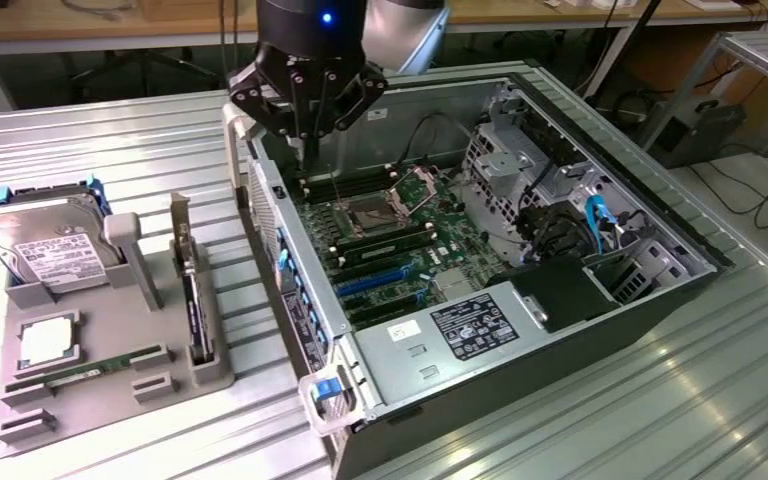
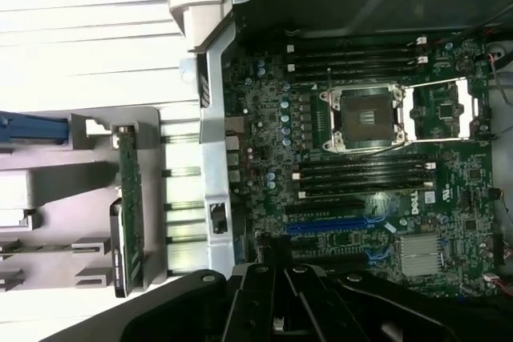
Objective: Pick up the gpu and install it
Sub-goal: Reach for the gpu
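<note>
The pick-up looks not yet begun: the gripper [image 1: 311, 135], pressed together on nothing, hangs over the open computer case [image 1: 284, 270], while the one gpu [image 1: 195, 300] stands on edge in the grey tray [image 1: 211, 375] at its seven o'clock in the exterior view, near one hard drive [image 1: 44, 245], one processor [image 1: 48, 340] and one memory stick [image 1: 91, 367], so a grasp would, I judge, call for spreading the pincer over the card's top edge.

The worktop [image 1: 104, 140] carries one gpu [image 1: 197, 310], one hard drive [image 1: 44, 250], one memory stick [image 1: 84, 369], one processor [image 1: 48, 340], one grey tray [image 1: 211, 376] and one computer case [image 1: 491, 400].
</note>
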Action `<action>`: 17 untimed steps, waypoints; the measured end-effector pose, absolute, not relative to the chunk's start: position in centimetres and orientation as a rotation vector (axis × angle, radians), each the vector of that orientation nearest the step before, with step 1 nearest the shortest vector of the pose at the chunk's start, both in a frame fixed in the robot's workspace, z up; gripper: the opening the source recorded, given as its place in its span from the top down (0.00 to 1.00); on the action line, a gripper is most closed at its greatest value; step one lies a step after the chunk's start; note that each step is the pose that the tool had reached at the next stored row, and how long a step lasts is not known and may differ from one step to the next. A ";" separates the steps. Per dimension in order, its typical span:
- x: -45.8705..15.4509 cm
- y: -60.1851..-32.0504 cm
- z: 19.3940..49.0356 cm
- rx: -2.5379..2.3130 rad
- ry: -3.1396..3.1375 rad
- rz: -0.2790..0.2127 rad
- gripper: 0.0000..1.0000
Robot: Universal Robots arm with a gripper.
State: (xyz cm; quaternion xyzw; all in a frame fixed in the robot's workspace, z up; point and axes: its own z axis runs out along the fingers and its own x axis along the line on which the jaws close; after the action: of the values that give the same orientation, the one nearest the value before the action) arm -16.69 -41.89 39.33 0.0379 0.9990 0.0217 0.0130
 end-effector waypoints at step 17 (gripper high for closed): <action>-23.4 -43.2 39.0 0.118 3.116 0.065 0.89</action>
State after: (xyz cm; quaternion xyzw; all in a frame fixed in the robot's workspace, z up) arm -23.44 -43.23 39.00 0.0379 0.9990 0.0208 0.0113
